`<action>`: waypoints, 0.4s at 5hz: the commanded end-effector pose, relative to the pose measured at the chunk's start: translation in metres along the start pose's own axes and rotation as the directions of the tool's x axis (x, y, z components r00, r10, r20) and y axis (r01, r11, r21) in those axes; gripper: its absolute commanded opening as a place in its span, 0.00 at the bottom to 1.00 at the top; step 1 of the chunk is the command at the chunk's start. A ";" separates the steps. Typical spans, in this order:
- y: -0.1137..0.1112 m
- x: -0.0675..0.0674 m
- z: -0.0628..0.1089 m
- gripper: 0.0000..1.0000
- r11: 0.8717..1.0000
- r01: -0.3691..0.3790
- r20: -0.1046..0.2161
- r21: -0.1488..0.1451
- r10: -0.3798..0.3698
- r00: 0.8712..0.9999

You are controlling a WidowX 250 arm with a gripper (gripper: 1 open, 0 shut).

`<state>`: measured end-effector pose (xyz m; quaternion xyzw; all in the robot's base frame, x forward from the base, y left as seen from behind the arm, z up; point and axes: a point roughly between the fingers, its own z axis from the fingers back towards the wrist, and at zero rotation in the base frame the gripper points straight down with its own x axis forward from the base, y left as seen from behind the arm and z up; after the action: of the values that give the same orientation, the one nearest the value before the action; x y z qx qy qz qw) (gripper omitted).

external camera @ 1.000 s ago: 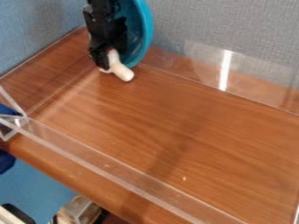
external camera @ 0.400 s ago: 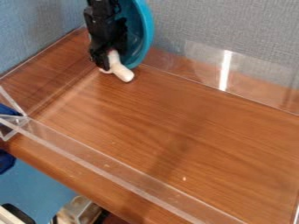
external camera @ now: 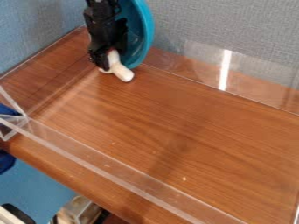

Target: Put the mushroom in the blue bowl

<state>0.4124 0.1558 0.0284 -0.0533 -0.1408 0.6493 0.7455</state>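
Observation:
The mushroom (external camera: pixel 121 72) lies on the wooden table at the back left, a pale stub slanting down to the right. Its upper end reaches up between the fingers of my black gripper (external camera: pixel 107 59). The gripper points steeply down over it and stands open, its fingers on either side of the mushroom's top. I cannot see whether the fingers touch it. Right behind the gripper the blue bowl (external camera: pixel 142 31) stands tipped on its edge against the back wall, partly hidden by the arm.
Clear acrylic walls (external camera: pixel 222 66) ring the wooden table top (external camera: pixel 163 122), low in front and higher at the back. A grey-blue fabric wall stands behind. A blue object (external camera: pixel 10 114) sits outside the left wall.

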 end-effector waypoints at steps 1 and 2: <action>-0.001 -0.010 -0.014 0.00 1.000 0.001 0.009 -0.015 -0.001 1.000; -0.001 -0.013 -0.016 1.00 1.000 -0.008 0.022 -0.021 0.009 1.000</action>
<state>0.4100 0.1573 0.0249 -0.0494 -0.1562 0.6564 0.7364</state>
